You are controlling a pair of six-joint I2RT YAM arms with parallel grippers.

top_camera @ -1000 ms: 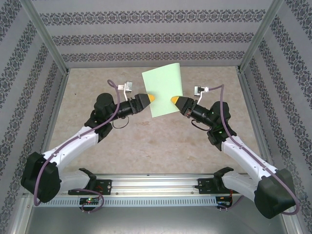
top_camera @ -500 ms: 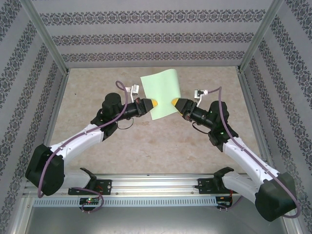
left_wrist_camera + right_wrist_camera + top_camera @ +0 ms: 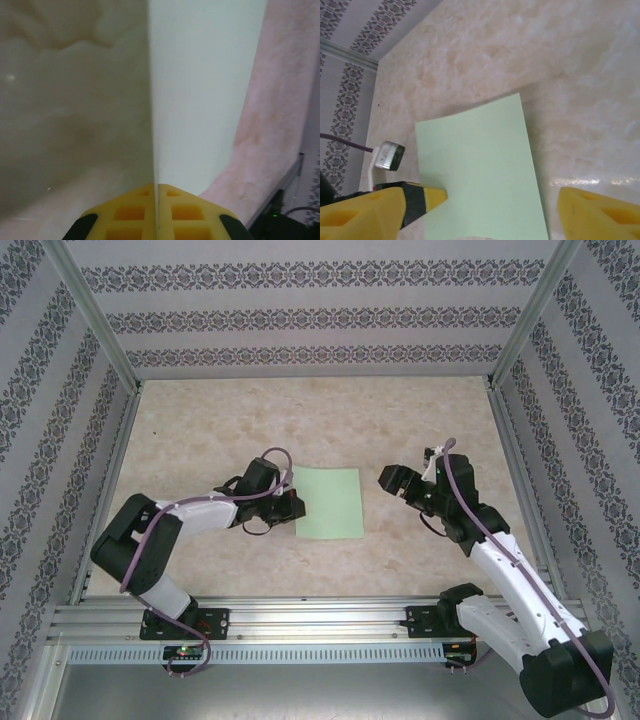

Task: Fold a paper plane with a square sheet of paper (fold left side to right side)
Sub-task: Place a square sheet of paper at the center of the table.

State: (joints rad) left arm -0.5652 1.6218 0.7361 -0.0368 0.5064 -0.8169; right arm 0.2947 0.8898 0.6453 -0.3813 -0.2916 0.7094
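While its yellow fingertips [image 3: 130, 215] are pressing together with the paper's edge running between them, the left gripper [image 3: 292, 508] is clamping the left margin of the square sheet of paper [image 3: 330, 504], reaching in low over the table [image 3: 250, 420]. The right gripper [image 3: 388, 480] is hovering near the sheet's right edge, apart from it, its two fingers standing wide and holding nothing. Its wrist camera is looking across the sheet towards the left gripper's tip at the far edge. The sheet is being lowered onto the middle of the table, between the two grippers.

Judging by this, the left-to-right fold is not yet beginning: the left edge is gripped but not yet carried over. The next move is calling for setting the sheet down and letting go of it, and only later for lifting that edge in a shallow arc over to the right edge with the corners matched. Meanwhile the right gripper should be pinning the right side so the thin paper is not sliding or buckling, then pressing along the middle to set the crease.

The sheet is showing plain pale mint-green, unmarked, with straight edges and sharp corners, its sides roughly parallel to the table's. No crease is showing across it, though whether it is a single layer I cannot tell.
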